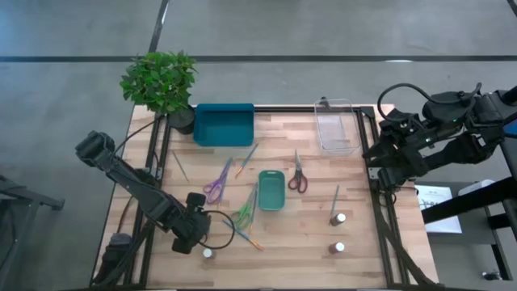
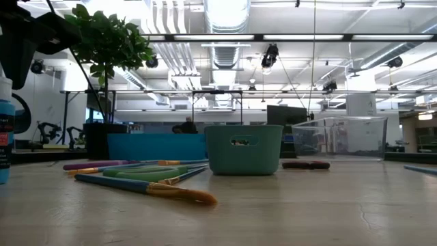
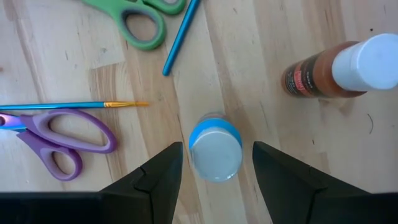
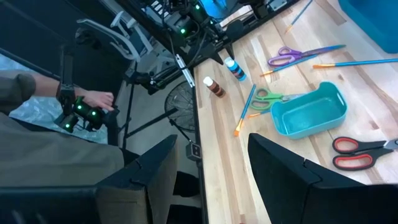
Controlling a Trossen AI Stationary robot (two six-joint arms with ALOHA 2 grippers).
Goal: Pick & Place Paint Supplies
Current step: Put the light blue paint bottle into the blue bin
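Left gripper (image 3: 216, 180) is held spread over a blue pot (image 3: 215, 147) at the table's near-left, not gripped; brown pot (image 3: 336, 67) stands beside. Right gripper (image 4: 208, 174) is parked open off the table's right edge.

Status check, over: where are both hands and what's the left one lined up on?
Left hand open, straddling blue paint pot, not gripped. Right hand open, parked off table's right edge. Brown pot stands close beside.

The left arm (image 1: 153, 198) covers a pot in the high view. The blue pot (image 2: 5, 130) is cut off at the low view's left edge.
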